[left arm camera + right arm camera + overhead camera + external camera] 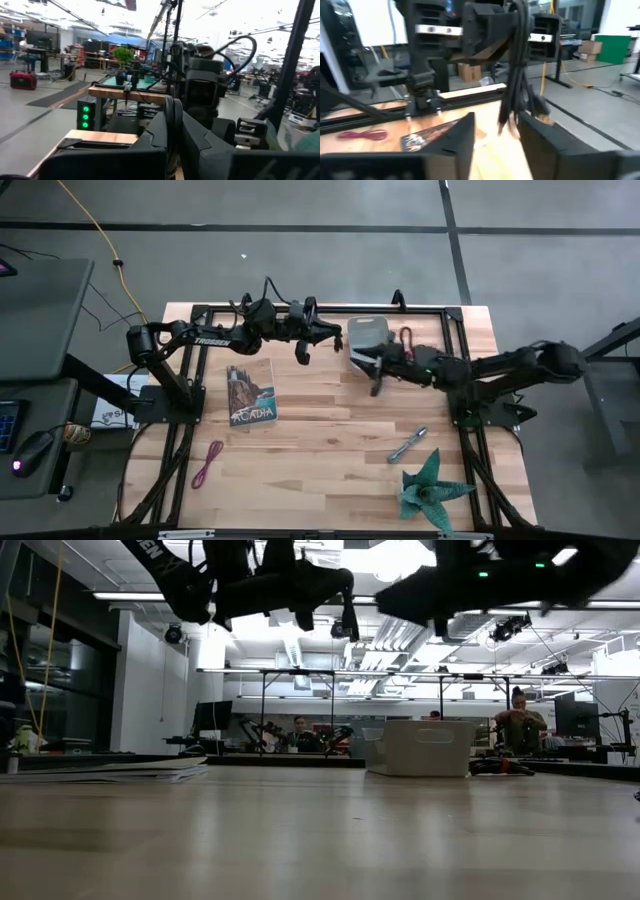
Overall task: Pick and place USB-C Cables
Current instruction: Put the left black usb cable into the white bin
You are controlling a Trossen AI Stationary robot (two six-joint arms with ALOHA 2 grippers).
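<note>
My left gripper (303, 352) is high over the table's far middle, shut on the black cable (514, 85). The cable's strands hang down in front of my right gripper (495, 137). My right gripper is open and also shows in the high view (377, 383), just right of the left one; whether it touches the strands I cannot tell. The red-and-black cable (405, 337) lies on the table beside the grey bin (366, 333). The maroon-pink cable (208, 463) lies on the table near the front left. My left gripper pinches the black cable between its two fingers, and a loop (173, 114) of it stands up between them. The fingers come from the table's left. Several strands (510, 117) hang slack below the gripper, clear of the table.
A book (250, 393) lies left of centre. A metal tool (407, 444) and a green spiky plant figure (432, 485) lie at the front right. Black frame rails (300, 308) run along the table's far and side edges. People sit in the room beyond.
</note>
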